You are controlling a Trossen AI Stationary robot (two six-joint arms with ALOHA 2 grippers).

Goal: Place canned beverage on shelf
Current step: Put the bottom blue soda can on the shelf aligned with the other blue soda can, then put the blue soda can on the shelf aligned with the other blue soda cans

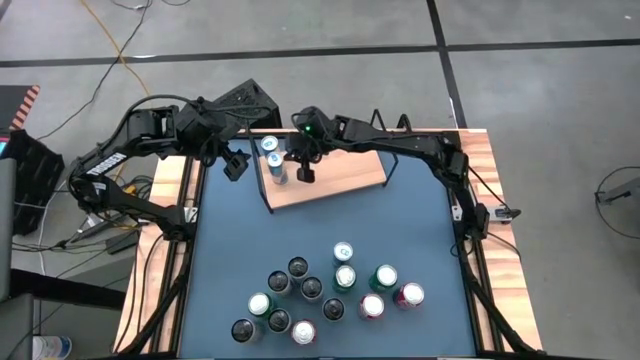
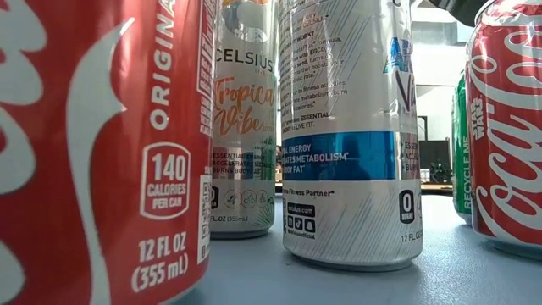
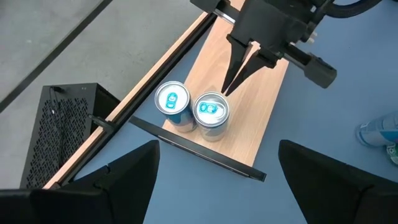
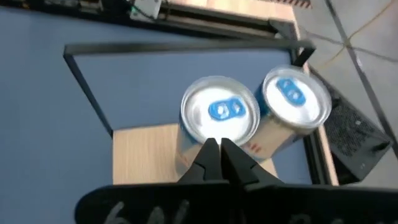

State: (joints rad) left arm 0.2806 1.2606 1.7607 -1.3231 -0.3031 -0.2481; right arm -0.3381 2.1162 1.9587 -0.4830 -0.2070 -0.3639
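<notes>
two cans (image 1: 272,158) on shelf (image 1: 335,178), right hand (image 1: 305,173) beside

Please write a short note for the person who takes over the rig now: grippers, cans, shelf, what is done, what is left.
Right gripper: jaws shut, empty, above the shelf beside the two cans.
Left gripper: jaws open, empty, at the shelf's left end.
Light-wood shelf in black wire frame: two blue-tabbed silver cans stand upright, side by side, at its left end.
Left: the cluster of assorted cans on the blue tabletop.
</notes>
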